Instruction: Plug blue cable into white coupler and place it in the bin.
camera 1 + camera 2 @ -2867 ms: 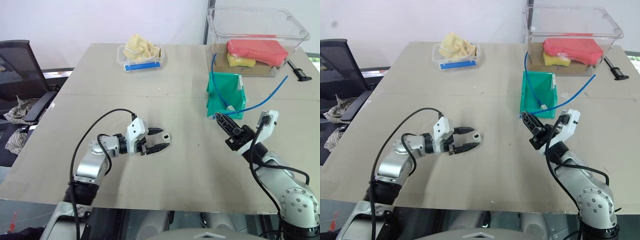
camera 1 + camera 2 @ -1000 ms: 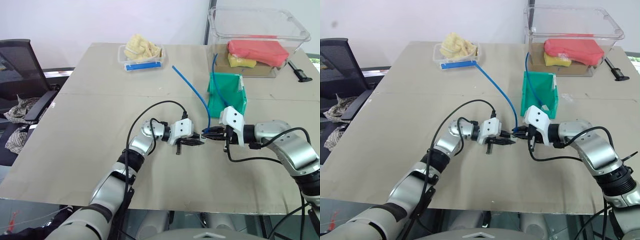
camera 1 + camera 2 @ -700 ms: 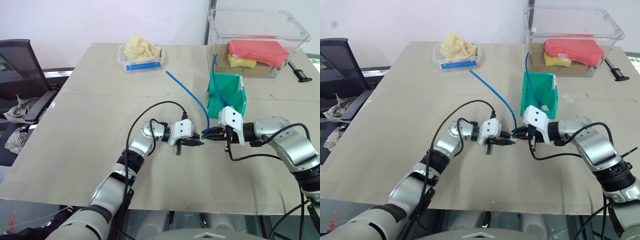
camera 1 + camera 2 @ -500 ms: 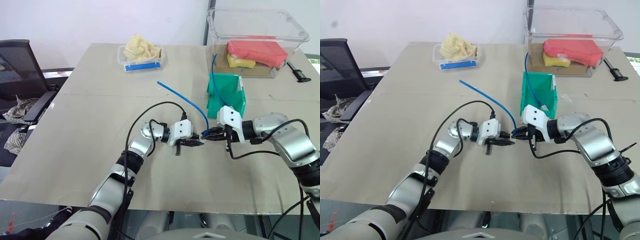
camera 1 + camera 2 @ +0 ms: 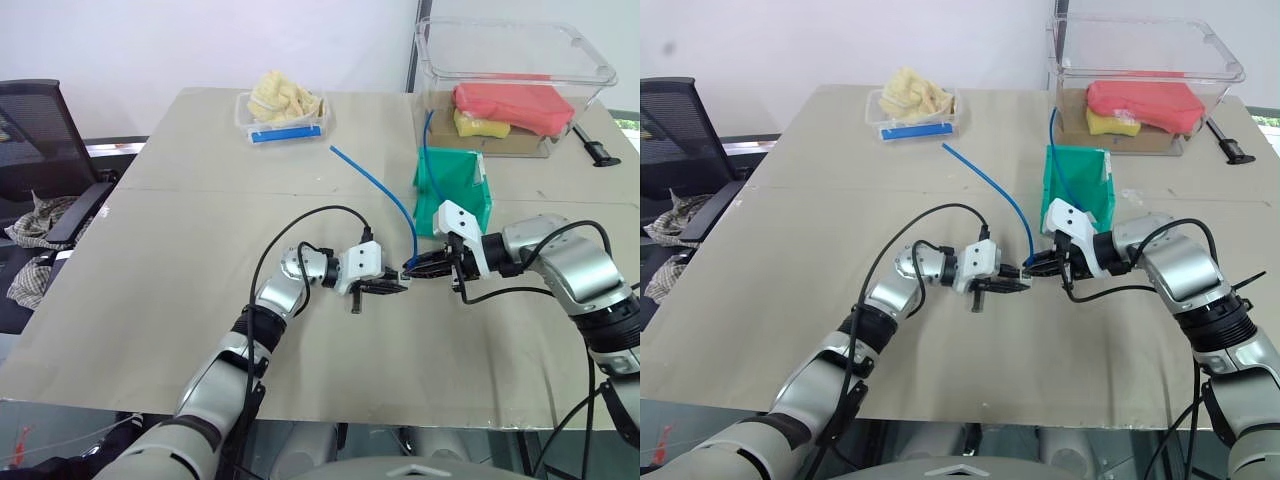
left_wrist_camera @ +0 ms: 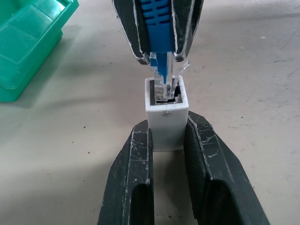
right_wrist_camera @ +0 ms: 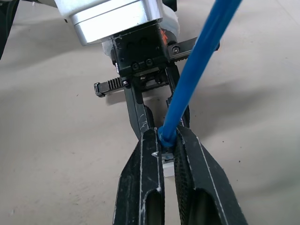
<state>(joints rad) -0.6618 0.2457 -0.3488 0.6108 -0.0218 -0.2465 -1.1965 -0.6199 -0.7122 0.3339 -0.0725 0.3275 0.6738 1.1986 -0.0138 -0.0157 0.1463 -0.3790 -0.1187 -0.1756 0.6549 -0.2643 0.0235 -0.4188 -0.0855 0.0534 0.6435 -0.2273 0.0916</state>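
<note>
At the table's middle my two grippers meet tip to tip. My left gripper (image 6: 166,143) is shut on the white coupler (image 6: 166,119), a tiny cube with its socket facing the other gripper. My right gripper (image 7: 168,140) is shut on the blue cable (image 5: 372,181) just behind its clear plug (image 6: 165,86), and the plug's tip sits in the coupler's socket. From there the cable arcs up and away over the table to a loose end toward the back, just left of centre. The teal bin (image 5: 455,190) stands just beyond the right gripper (image 5: 412,270).
A large clear tub (image 5: 515,80) holding red and yellow items stands at the back right, with a black tool (image 5: 597,150) beside it. A small clear tray (image 5: 285,110) with yellow cloth sits at the back centre. An office chair (image 5: 40,150) is off the table's left side.
Since the earliest frames both grippers have come together at the table's middle. Over the last second they stay there, the right wrist turns, and the cable's loose end swings left and back.
</note>
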